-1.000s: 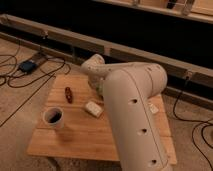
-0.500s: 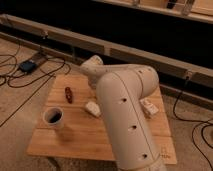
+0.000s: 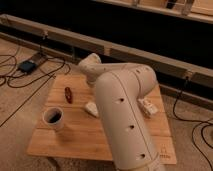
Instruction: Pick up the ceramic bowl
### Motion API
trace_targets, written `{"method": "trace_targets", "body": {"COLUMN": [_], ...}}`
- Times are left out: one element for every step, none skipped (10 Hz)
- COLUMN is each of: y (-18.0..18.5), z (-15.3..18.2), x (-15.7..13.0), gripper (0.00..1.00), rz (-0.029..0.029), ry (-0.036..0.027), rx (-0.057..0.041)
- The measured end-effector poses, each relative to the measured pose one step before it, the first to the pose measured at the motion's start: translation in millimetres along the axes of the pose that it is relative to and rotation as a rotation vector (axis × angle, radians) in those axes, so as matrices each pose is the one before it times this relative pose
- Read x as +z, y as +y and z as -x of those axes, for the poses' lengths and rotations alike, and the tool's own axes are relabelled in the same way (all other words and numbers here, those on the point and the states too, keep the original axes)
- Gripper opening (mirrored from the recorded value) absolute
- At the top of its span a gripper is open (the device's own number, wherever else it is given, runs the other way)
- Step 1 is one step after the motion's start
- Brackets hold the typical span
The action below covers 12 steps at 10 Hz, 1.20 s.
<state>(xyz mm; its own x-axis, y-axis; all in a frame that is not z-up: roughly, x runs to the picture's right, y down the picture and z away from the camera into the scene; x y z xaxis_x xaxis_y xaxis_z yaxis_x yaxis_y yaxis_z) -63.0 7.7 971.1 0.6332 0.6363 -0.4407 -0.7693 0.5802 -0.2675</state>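
No bowl in view on the tabletop (image 3: 75, 142); probably hidden behind the arm (image 3: 125, 115), right of the mug (image 3: 53, 118). Likewise hidden there, right of the mug: the gripper; impossible to tell whether jaws are spread or pressed together. White block (image 3: 91, 107) near the mug's right; dark red item (image 3: 68, 94) beyond the mug. Risks: closing unseen on a glazed rim and tipping or sliding the bowl; brushing the block with the arm; taking the mug for the target.
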Motion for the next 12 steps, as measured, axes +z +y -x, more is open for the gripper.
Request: {"method": "trace_targets", "body": {"y": [8.29,5.09,2.89,5.13,6.59,4.96,2.62,-0.64,0.57,2.66,0.59,1.42], "z": [4.25,1.99,0.42,1.07,2.78,2.34,-0.8,-4.52,-2.13,-1.59,-1.27,0.1], "x": [-8.18,-8.58,-5.36,-7.93,-6.86,-5.96,-7.11,-6.99,-5.21,-7.3,-4.79,-3.52], "gripper": [0.0,0.0,0.0,0.0,0.0,0.0,0.0,0.0,0.0,0.0,0.0,0.0], "rz": [-0.01425,-0.01928,-0.01731,-0.02548,-0.01722,-0.01382,-0.01892,-0.02474,-0.01782,-0.02564,-0.01882,-0.00677], "ry": [0.00753,0.01094,0.01076,0.01398,0.00699,0.00434,0.01166,0.01998,0.01204,0.01416,0.00769,-0.0007], "rx": [-0.02366,-0.01856,-0.01377,-0.02082,-0.01362,-0.00513,0.01496,0.03598,0.02265,0.02424,0.01659,0.01513]}}
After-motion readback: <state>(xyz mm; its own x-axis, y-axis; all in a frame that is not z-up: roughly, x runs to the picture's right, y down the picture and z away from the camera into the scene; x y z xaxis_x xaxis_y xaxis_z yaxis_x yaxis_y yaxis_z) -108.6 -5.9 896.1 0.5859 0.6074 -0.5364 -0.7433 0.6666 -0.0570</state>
